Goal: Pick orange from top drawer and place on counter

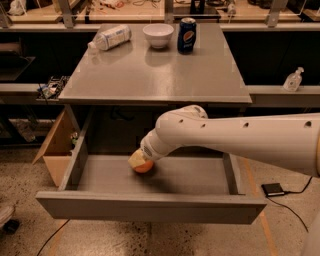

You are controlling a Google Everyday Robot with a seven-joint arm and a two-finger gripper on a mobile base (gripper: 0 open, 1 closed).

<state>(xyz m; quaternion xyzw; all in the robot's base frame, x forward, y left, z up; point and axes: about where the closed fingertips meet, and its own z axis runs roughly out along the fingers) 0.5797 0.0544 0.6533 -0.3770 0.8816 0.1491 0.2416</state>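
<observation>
Closest, standing open: grey top drawer (150, 210), wide and shallow, with low side walls and a plain front panel. Lying on the drawer floor, left of centre: the orange (145, 167), the only thing seen in the drawer.

Set against the fruit's upper left side: cream-coloured end effector (137, 160), at the tip of a thick white arm (240, 142) reaching in from the right. Clamped on the fruit or only touching it: cannot tell.

On the speckled floor, right of the drawer: small flat black device (273, 189) with a cable. Left of the drawer, beside the cabinet: open cardboard box (55, 150), contents too dark to make out.

Above the drawer: smooth, slightly glossy grey tabletop (160, 80). Along its far edge, left to right: clear plastic bottle (110, 38) lying on its side; white bowl (158, 35), upright; dark blue soda can (187, 35), upright, just beside the bowl.

Farther right, on a lower shelf: small pump bottle (293, 80). At the very back: long wooden workbench (125, 12) with metal uprights, cluttered with small items too blurred to name.
</observation>
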